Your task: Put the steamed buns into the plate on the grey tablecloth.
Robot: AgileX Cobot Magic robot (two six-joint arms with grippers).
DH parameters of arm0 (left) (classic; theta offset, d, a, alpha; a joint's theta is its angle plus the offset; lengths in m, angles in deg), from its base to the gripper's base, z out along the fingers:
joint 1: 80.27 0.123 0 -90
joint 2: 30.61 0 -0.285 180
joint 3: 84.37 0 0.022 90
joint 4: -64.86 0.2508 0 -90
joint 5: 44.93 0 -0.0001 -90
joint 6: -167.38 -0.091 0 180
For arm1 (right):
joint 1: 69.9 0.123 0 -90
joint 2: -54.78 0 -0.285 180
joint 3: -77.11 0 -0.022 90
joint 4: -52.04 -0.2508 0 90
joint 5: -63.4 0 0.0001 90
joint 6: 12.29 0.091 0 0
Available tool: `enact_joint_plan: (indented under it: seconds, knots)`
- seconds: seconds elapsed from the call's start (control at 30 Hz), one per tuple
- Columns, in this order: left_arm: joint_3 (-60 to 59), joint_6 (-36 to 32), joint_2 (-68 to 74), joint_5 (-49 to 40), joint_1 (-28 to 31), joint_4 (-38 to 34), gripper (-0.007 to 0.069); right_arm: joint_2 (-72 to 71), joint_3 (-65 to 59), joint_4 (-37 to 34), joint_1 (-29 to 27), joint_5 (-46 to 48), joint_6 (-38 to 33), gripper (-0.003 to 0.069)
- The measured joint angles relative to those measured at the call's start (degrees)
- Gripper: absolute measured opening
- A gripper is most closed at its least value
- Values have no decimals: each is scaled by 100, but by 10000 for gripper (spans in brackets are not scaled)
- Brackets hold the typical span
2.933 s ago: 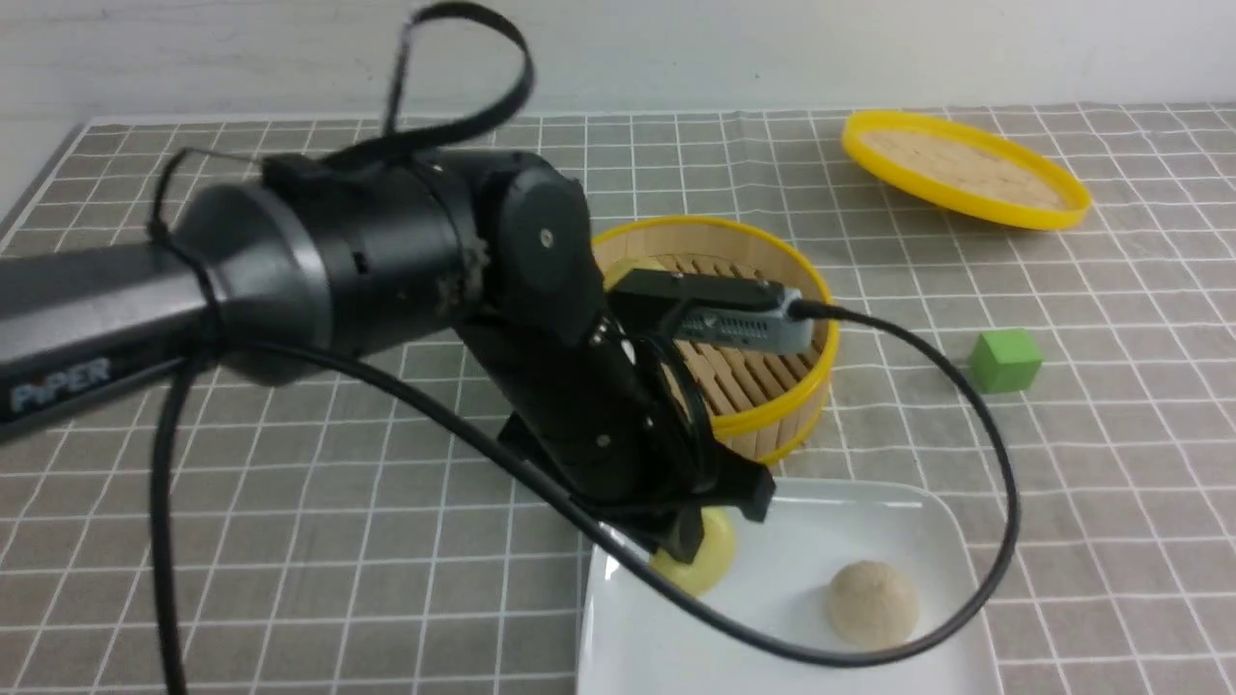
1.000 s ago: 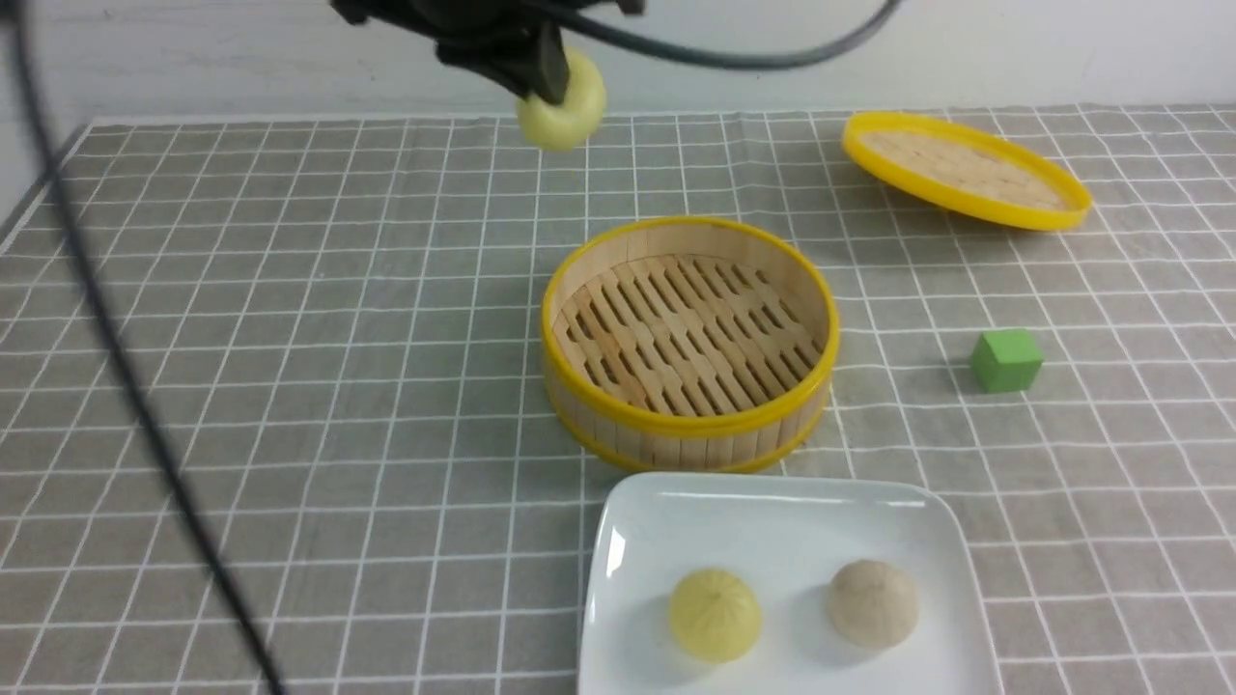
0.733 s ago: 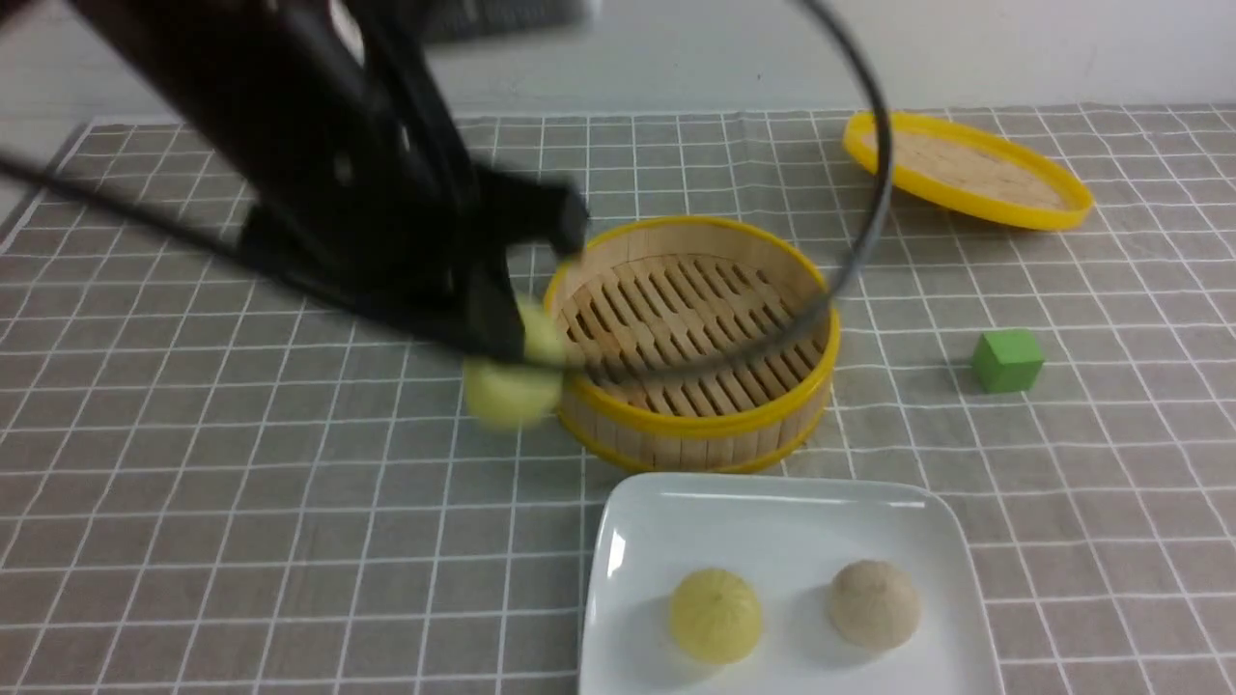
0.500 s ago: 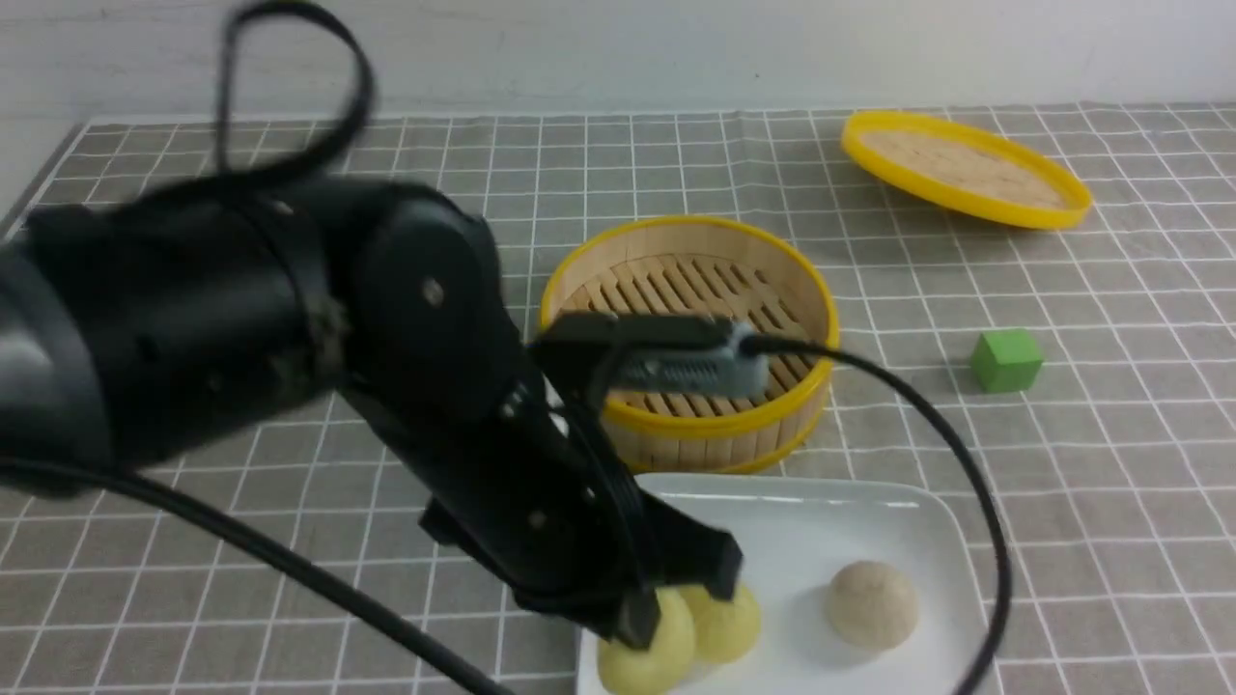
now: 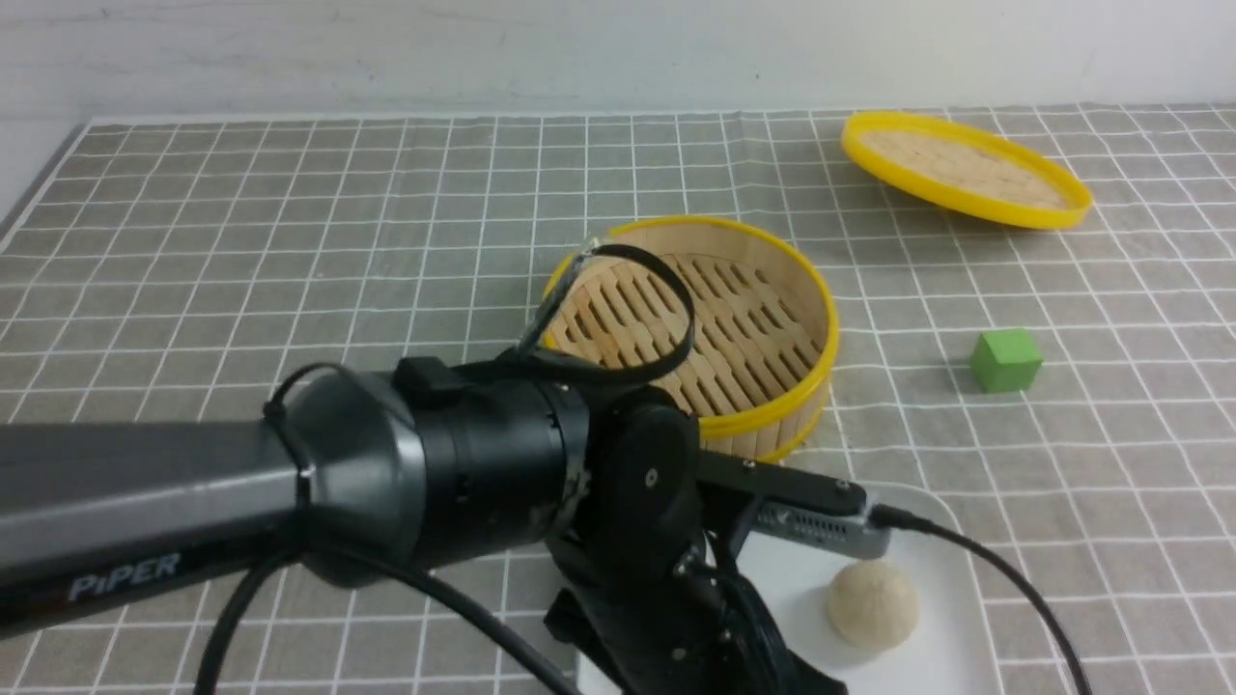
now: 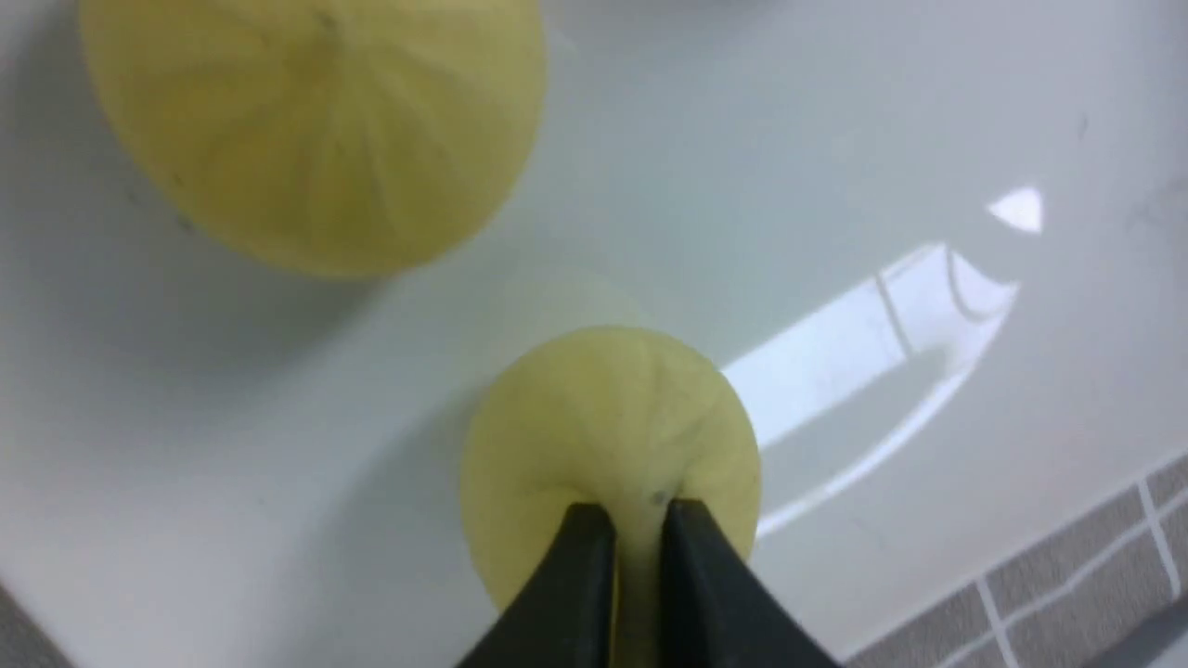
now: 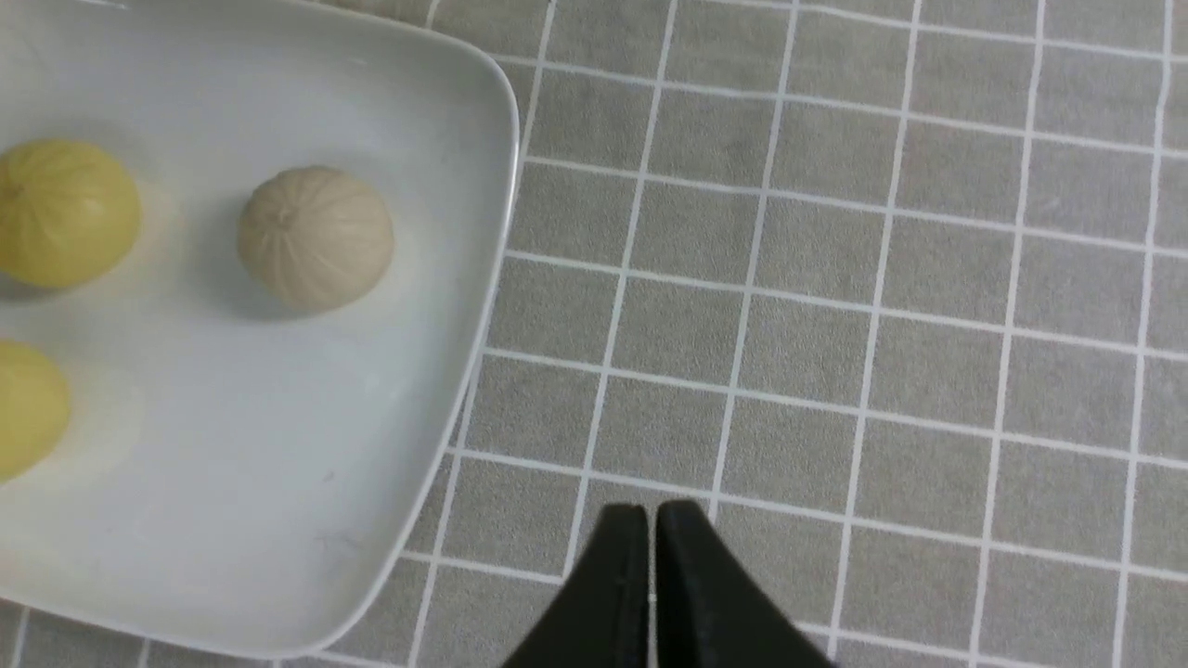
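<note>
Grey tablecloth [image 7: 835, 325] under white plate [image 7: 241, 436], all three buns [image 7: 316, 237] within its rim; my left gripper [image 6: 637, 520] straddles one bun's pleat, likely to set its base down first, tips slightly parted, grip uncertain; my right gripper [image 7: 652, 520], narrowly parted, holds nothing.

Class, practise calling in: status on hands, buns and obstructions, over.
Left hand at yellow bun, grip unclear; right hand slightly open, empty. Beige bun on plate. Left arm blocks front view.
</note>
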Motion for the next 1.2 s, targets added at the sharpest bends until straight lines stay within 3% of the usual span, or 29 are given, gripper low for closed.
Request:
enact_joint_plan:
  seconds: [0.4, 0.5, 0.6, 0.7, 0.77, 1.03, 1.2]
  knots:
    - [54, 378, -151, 28, 0, 357, 398, -2031, -14, -6, 0, 943, 29, 32]
    - [205, 378, -437, -48, 0, 587, 418, -2686, -270, -156, 0, 302, 211, 32]
    - [382, 416, -768, -98, 0, 954, 419, -3255, -979, -304, 0, -1194, 256, 32]
    - [436, 563, -996, -122, 0, 1274, 395, -3419, -1570, -189, 0, -2171, 276, 32]
    - [444, 752, -1146, -196, 0, 1492, 340, -3424, -1914, -83, 0, -2641, 281, 32]
    - [444, 963, -1217, -293, 0, 1701, 71, -3424, -2141, 106, 0, -3022, 281, 37]
    - [444, 982, -1217, -288, 0, 1714, 2, -3424, -2145, 110, 0, -3022, 281, 46]
